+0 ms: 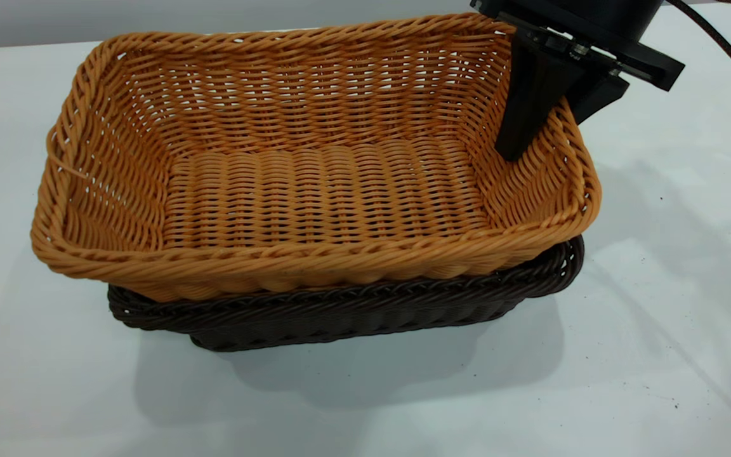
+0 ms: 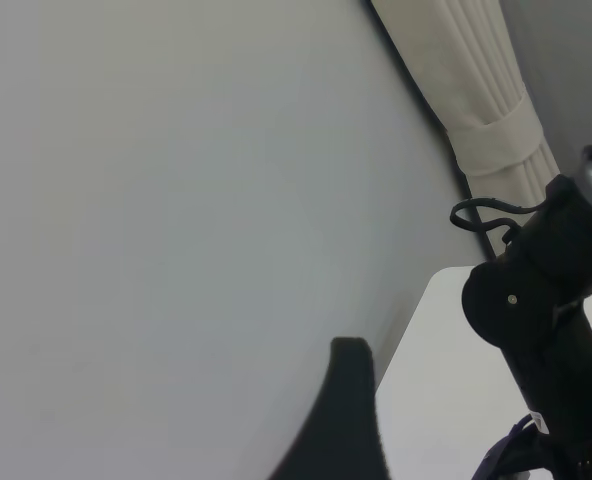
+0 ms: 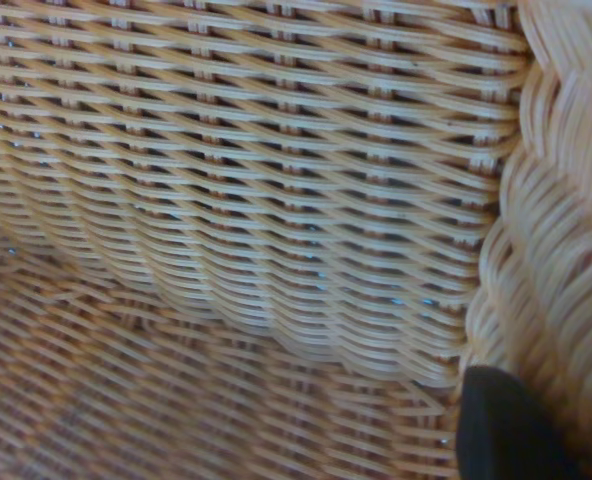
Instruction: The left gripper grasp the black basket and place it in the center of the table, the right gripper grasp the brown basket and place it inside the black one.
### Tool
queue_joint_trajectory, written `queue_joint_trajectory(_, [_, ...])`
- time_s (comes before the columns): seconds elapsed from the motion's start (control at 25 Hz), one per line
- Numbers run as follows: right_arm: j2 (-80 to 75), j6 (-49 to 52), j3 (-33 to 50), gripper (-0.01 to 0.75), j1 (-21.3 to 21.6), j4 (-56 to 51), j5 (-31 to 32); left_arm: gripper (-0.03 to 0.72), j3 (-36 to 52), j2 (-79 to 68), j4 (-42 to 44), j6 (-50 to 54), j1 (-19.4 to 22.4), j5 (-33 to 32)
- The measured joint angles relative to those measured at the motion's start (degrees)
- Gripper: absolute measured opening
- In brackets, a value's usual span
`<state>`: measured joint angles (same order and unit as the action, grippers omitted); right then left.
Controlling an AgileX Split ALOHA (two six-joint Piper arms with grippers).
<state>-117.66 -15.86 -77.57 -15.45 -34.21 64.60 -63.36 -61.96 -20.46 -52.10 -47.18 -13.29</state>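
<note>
The brown basket (image 1: 315, 184) sits nested in the black basket (image 1: 340, 314) on the table (image 1: 657, 317), slightly askew, with its left end overhanging the dark rim. My right gripper (image 1: 546, 130) comes down from the top right and is shut on the brown basket's right short wall, one finger inside and one outside. The right wrist view shows that woven wall (image 3: 276, 200) close up, with one dark fingertip (image 3: 506, 425) against it. My left gripper (image 2: 456, 440) is out of the exterior view. It is raised, open and empty, with one finger (image 2: 348, 420) showing.
The left wrist view faces a grey wall (image 2: 156, 200), a tied cream curtain (image 2: 496, 130) and the other arm's black body (image 2: 556, 300) over a table corner. A cable (image 1: 727, 51) runs at the exterior view's top right.
</note>
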Motion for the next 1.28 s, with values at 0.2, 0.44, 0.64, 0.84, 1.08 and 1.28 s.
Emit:
queue_joint_trajectory(0.2, [0.1,-0.4,0.0,0.254,0.0,-0.2,0.1,0.606,0.0,0.0,0.0,-0.1,0.0,0.4])
queue_joint_trajectory(0.44, [0.2,-1.2,0.0,0.468,0.0,-0.3,1.2,0.588,0.0,0.0,0.0,0.0,0.0,0.4])
queue_joint_trajectory(0.64, [0.2,-1.9,0.0,0.587,0.0,-0.2,2.6,0.575,0.0,0.0,0.0,0.0,0.0,0.4])
queue_joint_trajectory(0.84, [0.2,-2.0,-0.3,0.61,0.0,1.0,3.5,0.574,0.0,0.0,0.0,0.0,0.0,0.4])
queue_joint_trajectory(1.08, [0.2,-1.4,-4.8,0.612,0.0,2.2,5.6,0.574,0.0,0.0,0.0,0.0,0.0,0.4])
queue_joint_trajectory(1.28, [0.2,0.2,-8.7,0.612,0.0,4.4,5.6,0.574,0.0,0.0,0.0,0.0,0.0,0.4])
